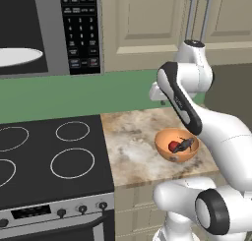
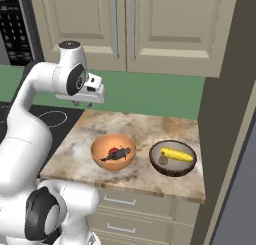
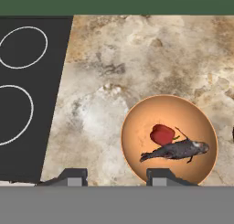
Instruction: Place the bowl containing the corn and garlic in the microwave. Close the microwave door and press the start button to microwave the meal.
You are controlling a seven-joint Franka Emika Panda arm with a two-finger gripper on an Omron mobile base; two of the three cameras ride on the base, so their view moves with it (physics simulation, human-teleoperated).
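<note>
The gripper (image 3: 114,176) is seen in the hand view with its two dark fingertips (image 3: 72,176) standing apart, nothing between them. It is held above the counter (image 2: 135,126), well clear of the surface, pointing down. In the right base view the hand (image 2: 85,95) is placed at about ten o'clock from the orange bowl (image 2: 113,151).

The bowl (image 2: 173,158) is set on the counter just beside the orange bowl, at its three o'clock in the right base view, the two rims apart. The corn (image 2: 177,154) is laid across the bowl, and the garlic (image 2: 163,160) is lodged at the cob's eight o'clock end, touching or nearly touching it; which cannot be told.

In the orange bowl a red item (image 3: 162,134) and a dark grey fish (image 3: 175,150) are seen, the fish at five o'clock of the red item.

The microwave (image 1: 49,31) is mounted above the stove (image 1: 49,156), at eleven o'clock of the left base view. Its cavity is exposed, the white turntable (image 1: 17,57) is visible, and the keypad (image 1: 80,31) is placed at the cavity's three o'clock.
</note>
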